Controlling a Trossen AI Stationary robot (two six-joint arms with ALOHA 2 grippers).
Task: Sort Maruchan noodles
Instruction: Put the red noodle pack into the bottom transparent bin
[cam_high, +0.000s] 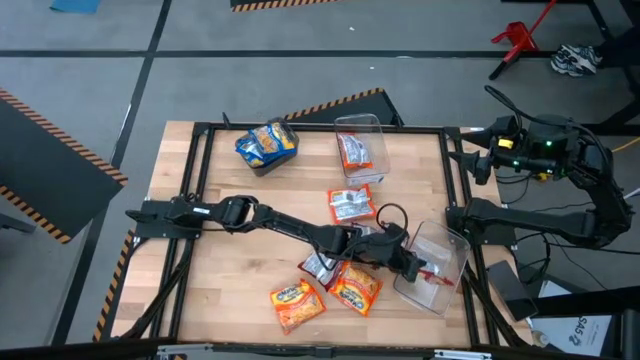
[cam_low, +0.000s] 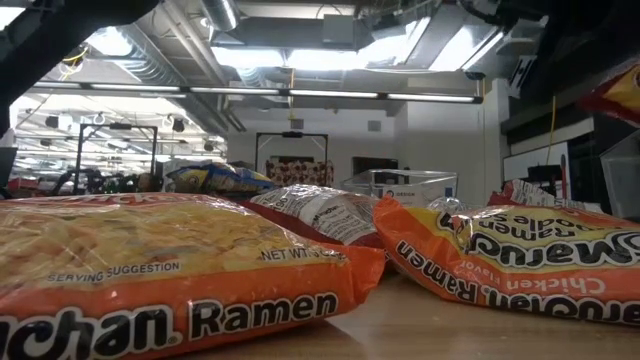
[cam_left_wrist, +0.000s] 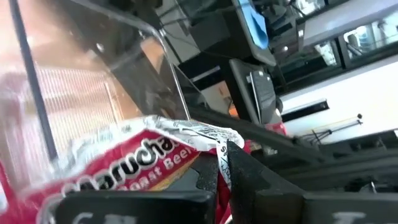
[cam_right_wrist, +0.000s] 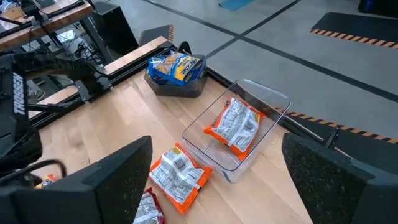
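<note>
Clamping red Roast Beef packet (cam_left_wrist: 134, 158), left end effector (cam_high: 418, 266) is reaching clear bin (cam_high: 445, 245); release well inside rim. Right end effector (cam_right_wrist: 211, 180) is idling w/ fingers apart.

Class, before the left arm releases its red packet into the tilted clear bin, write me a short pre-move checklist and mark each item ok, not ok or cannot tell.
1. Left claw shut on the red packet: ok.
2. Packet at the mouth of the tilted bin: ok.
3. Tilted bin resting steady: cannot tell.
4. Right claw, open, parked off the table's right edge, out of the way: ok.
5. Orange packets outside the tilted bin: ok.
</note>
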